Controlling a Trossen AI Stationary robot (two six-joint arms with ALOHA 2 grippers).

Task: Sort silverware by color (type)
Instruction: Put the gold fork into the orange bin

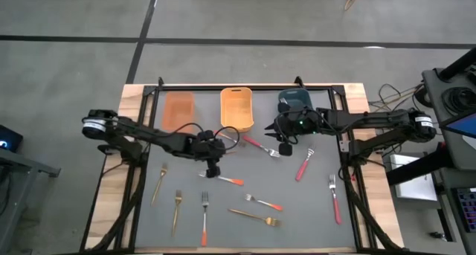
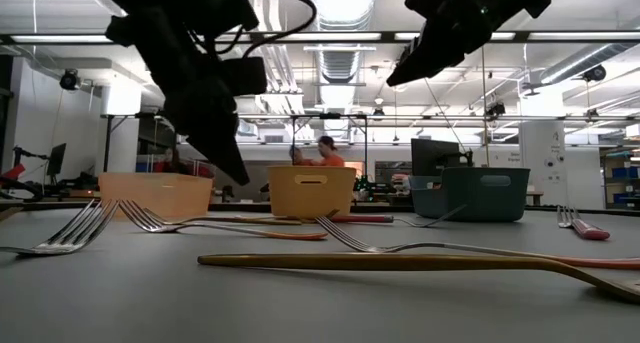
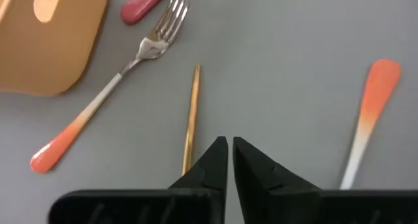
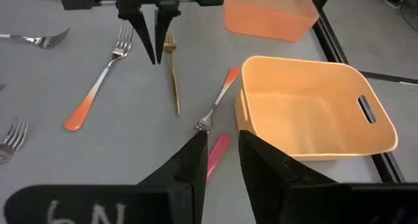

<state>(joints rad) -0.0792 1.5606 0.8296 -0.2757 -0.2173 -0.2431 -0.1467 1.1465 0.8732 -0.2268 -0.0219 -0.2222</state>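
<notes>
Several slim forks lie flat on the grey table. The gold fork (image 3: 191, 113) lies just beside and below my left gripper (image 3: 230, 144), which is shut, empty and points down above the table's middle (image 1: 213, 169). An orange-handled fork (image 3: 98, 110) lies beyond it, its tines near a red-pink fork's handle (image 4: 219, 149). My right gripper (image 4: 222, 140) hovers slightly open and empty high over that red-pink fork (image 1: 262, 146), near the bins. Other gold (image 1: 255, 216), orange (image 1: 223, 180) and red-pink (image 1: 303, 166) forks lie nearer the front.
Three bins stand along the far edge: a pale orange one (image 1: 178, 110), a yellow-orange one (image 1: 236, 108) and a dark teal one (image 1: 296, 102). More forks lie at the near left (image 1: 160, 182) and near right (image 1: 335, 199). A person shows in the room beyond (image 2: 325, 153).
</notes>
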